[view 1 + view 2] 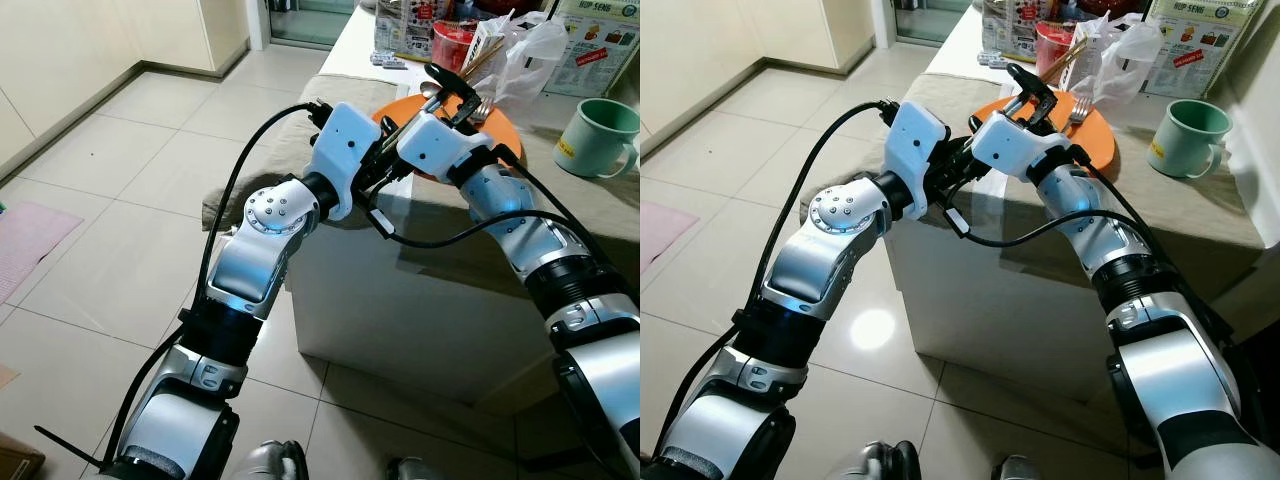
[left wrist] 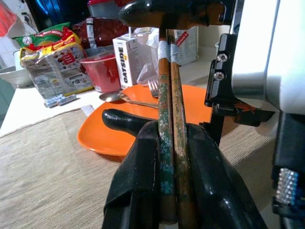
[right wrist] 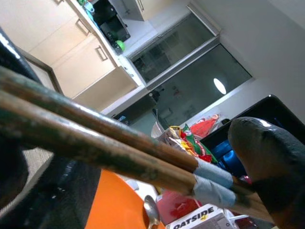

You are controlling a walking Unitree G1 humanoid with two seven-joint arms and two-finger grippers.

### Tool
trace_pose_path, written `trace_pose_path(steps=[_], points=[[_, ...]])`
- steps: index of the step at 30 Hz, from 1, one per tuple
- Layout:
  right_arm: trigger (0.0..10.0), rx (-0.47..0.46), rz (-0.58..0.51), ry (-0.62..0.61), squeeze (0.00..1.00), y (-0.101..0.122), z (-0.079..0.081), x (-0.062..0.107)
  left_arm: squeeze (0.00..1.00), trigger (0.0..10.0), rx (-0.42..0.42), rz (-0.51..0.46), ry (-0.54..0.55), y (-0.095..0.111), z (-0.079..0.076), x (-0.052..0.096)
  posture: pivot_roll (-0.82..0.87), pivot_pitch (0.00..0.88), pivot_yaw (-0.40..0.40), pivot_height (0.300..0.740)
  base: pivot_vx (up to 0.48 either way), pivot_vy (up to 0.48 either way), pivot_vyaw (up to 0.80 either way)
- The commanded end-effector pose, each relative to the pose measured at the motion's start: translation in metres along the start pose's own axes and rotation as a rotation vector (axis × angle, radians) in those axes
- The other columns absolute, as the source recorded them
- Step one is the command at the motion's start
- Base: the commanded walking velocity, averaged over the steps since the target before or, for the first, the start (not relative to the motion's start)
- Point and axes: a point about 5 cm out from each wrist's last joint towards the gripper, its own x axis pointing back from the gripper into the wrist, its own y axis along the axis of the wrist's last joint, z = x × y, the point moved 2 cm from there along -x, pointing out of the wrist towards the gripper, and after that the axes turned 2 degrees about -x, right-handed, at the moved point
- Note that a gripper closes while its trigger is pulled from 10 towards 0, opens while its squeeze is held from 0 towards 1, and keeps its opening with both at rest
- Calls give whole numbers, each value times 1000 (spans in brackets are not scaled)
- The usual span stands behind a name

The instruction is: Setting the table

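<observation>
From the head views, both arms meet above the round orange plate on the desk. From the wrists, the left pincer clamps the brown wooden chopsticks and the right pincer is open around them.

Pale tiled floor, cream cabinets left of the white table, glass door beyond it

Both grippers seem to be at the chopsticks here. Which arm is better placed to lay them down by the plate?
Likely the left gripper: it grips the chopsticks, while the right gripper hovers over the orange plate, open around them.
</observation>
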Motion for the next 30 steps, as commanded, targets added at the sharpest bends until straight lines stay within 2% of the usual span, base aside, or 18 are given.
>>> trace_pose_path(steps=[1, 6, 15, 20, 25, 30], points=[[10000, -43, 24, 29, 1000, -4, 11, 1, 0, 0, 4, -71, -18, 17, -4, 0, -160, 53, 44, 740, 0, 0, 0], [10000, -63, 41, 36, 1000, -7, 18, 2, 0, 0, 27, -118, -20, 28, -4, 1, -158, 50, 46, 740, 0, 0, 0], [10000, -42, 44, 60, 1000, -10, 22, 5, 0, 0, 45, -140, -17, 34, -1, 3, -159, 55, 48, 740, 0, 0, 0], [10000, -22, 31, 53, 1000, -9, 18, 6, 0, 0, 52, -138, -12, 34, 0, 3, -162, 60, 49, 740, 0, 0, 0], [10000, -70, 67, 31, 1000, -16, 15, 7, 0, 0, 44, -124, -16, 32, 0, 3, -164, 63, 49, 740, 0, 0, 0], [10000, -45, 64, 15, 1000, -16, 10, 8, 0, 0, 32, -106, -17, 28, 1, 3, -165, 65, 49, 740, 0, 0, 0]])
